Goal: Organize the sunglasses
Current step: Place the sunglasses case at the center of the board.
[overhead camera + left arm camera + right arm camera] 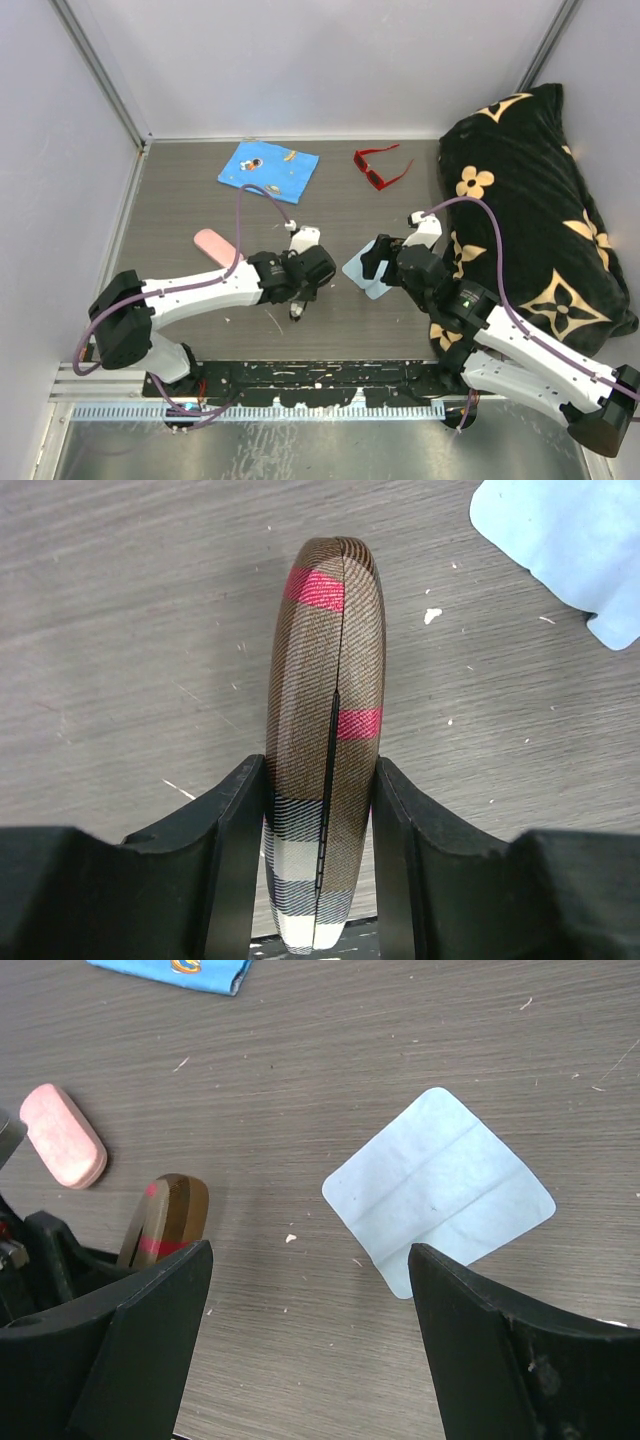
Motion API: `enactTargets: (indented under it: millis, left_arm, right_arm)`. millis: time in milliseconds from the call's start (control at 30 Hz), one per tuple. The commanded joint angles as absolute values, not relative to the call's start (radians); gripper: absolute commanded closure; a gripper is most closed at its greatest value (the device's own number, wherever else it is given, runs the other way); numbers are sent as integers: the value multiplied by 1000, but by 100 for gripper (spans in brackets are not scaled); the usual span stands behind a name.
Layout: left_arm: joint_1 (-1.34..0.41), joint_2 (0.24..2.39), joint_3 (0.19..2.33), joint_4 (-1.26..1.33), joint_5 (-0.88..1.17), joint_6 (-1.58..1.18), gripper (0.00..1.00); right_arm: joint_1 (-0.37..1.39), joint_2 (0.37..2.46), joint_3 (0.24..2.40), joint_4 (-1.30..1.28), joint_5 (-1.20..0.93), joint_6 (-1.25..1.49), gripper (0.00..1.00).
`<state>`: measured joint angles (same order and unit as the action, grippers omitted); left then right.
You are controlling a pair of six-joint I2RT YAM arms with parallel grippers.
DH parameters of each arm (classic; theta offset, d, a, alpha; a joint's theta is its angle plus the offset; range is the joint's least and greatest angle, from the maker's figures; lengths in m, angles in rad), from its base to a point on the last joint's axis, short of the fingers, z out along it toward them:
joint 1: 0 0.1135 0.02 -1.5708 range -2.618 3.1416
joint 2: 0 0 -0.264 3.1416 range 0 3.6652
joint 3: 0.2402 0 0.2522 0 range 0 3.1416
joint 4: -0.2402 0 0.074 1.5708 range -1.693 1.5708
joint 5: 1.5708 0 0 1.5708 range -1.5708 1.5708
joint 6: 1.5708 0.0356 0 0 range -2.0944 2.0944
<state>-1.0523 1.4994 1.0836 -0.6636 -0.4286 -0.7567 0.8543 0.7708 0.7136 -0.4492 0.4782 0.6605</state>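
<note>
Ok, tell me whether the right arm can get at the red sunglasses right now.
Probably yes: the right tool is open and empty, and only bare table lies between it and the red sunglasses.

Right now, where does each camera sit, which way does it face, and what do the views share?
Top external: above and behind the bases, looking down on the table; the left arm and right arm show, with the red sunglasses at the far side.
Left wrist: on the left arm, looking down the left end effector, shut on the plaid case; both fingers show.
Right wrist: on the right arm, facing down at the pale blue cloth; the open right end effector shows.
Shared: both wrist views show the plaid case and the pale blue cloth.
</note>
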Motion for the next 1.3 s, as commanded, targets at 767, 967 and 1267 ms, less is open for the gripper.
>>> enactTargets:
  millis: [767,967,1267]
  left_arm:
    - [-1137,1556,974,-516,-463,-995,27]
    - [-1136,1475,975,-507,-456,-945,21]
    - [-1063,1320,922,-487,-382,-932,18]
  right_arm:
    - [854,776,712,-446,492,703,14]
    - [854,772,708,-449,490,723,14]
    - [854,762,694,-448,478,763,14]
